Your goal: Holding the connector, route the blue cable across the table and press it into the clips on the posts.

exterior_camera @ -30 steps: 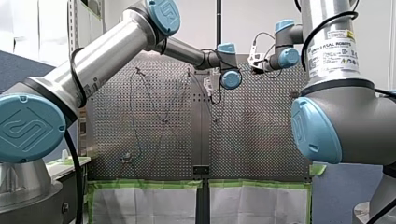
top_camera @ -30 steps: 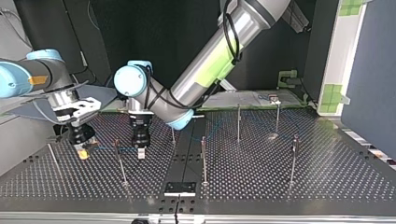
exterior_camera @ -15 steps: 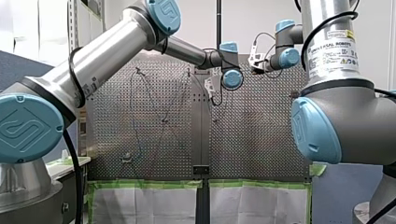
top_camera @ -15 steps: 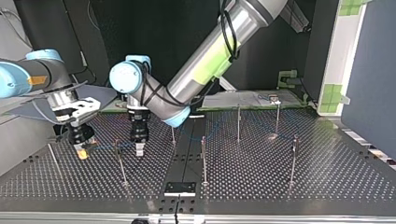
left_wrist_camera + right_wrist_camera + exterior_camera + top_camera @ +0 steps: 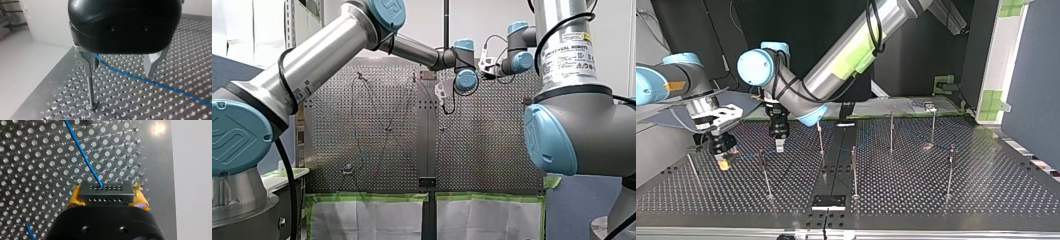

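Risen since a second ago, my left gripper (image 5: pixel 119 75) hangs just beside the post (image 5: pixel 90 92), jaws open over the blue cable (image 5: pixel 175 88). Near that post, my right gripper (image 5: pixel 107 195) clamps the connector (image 5: pixel 105 191) in its jaws.

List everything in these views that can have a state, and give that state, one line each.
connector: clamped between yellow pads
blue cable: attached to the connector, running straight away from it
right gripper: shut on the connector
left gripper: open, above the blue cable, holding nothing
posts: upright
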